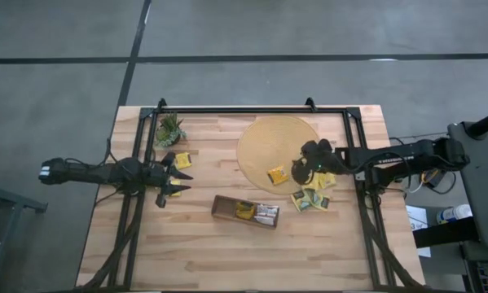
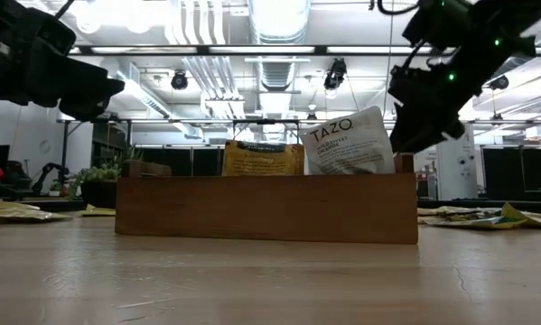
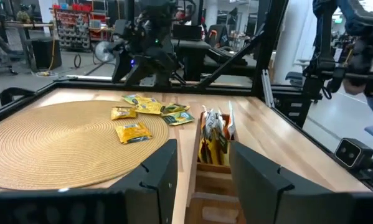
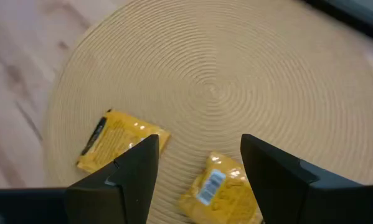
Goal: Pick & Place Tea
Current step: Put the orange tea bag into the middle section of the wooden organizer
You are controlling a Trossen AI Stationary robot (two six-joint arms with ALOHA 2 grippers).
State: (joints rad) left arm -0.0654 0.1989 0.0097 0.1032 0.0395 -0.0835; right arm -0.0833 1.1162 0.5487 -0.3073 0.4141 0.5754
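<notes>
High view: right gripper [image 1: 302, 168] jaws half-open, empty, hung over sachet [image 1: 277, 175] on mat [image 1: 264, 138]. Risk: jaws caught neighbouring sachets [image 1: 310, 198]. Left gripper [image 1: 177, 173] half-open, empty, far left of tray [image 1: 245, 212].

Tea sachets: small flat square paper packs, mostly yellow with dark marks.

One yellow sachet [image 1: 277, 175] lies flat on round mat [image 1: 264, 134], near mat's lower edge. Second yellow one [image 4: 222, 186] lies flat just beside it on mat.

Small heap of sachets [image 1: 311, 198] lies flat on worktop [image 1: 227, 252] just past mat edge; packs overlap, some with green marks.

Yellow sachet [image 2: 262, 159] and white sachet [image 2: 347, 143] stand upright in brown tray [image 2: 265, 208], side by side. White one leans a little.
</notes>
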